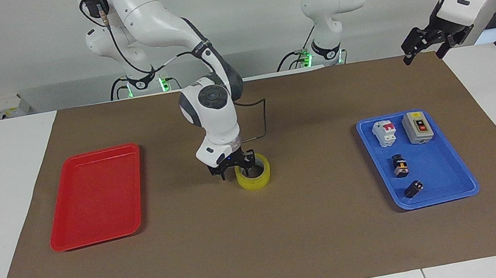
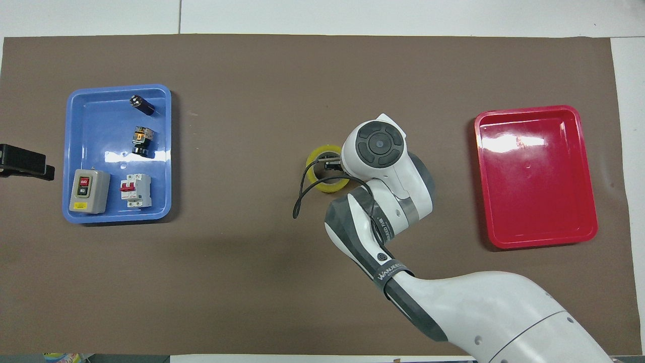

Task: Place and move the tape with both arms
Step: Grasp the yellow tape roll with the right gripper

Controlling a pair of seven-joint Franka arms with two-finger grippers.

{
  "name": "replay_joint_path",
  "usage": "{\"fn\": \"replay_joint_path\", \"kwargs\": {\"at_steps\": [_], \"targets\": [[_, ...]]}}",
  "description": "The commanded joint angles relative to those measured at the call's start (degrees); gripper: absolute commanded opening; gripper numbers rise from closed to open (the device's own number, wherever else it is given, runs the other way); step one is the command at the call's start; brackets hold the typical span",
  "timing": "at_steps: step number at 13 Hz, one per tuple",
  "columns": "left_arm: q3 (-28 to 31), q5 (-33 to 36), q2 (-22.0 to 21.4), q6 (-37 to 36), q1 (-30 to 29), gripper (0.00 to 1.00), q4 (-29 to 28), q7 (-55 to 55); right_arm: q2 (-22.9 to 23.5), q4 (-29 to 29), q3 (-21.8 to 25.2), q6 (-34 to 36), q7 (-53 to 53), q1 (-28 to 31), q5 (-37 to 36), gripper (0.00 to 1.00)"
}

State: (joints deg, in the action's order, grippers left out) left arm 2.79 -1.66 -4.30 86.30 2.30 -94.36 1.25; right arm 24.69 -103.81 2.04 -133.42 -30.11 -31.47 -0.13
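I see the right gripper (image 1: 235,166) down at the tape (image 1: 254,176), and its fingers (image 1: 248,160) stand over the rim of the roll on the side toward the right arm's end of the table. One finger seems to go into the hole of the roll and the other outside the wall, but I cannot tell if they are already pressed on it or only around it. The tape lies flat on the brown mat (image 1: 265,245), about the middle of the tabletop, between the red tray (image 1: 69,237) and the blue tray (image 1: 464,184). The right arm comes to it from its base at the robots' edge and bends down steeply.

The left gripper (image 1: 427,42) hangs high over the side edge of the mat beside the blue tray, at the left arm's end, and its fingers are spread apart with nothing between them. In the blue tray I see four small electrical parts (image 1: 400,165).
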Motion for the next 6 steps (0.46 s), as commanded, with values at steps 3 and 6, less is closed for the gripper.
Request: {"fn": "replay_joint_path", "kwargs": {"at_steps": [3,6], "targets": [[-0.2,-0.7,2.8,-3.1,-0.3,1.00,4.8,1.1,-1.8,-2.5,0.0,-0.8,-0.7,-0.1,0.5,0.00],[-0.2,-1.4,4.5,-4.3,-0.6,1.00,7.2,1.3,-1.7,1.3,0.3,5.5,2.5,1.3,-0.2,0.00]]}}
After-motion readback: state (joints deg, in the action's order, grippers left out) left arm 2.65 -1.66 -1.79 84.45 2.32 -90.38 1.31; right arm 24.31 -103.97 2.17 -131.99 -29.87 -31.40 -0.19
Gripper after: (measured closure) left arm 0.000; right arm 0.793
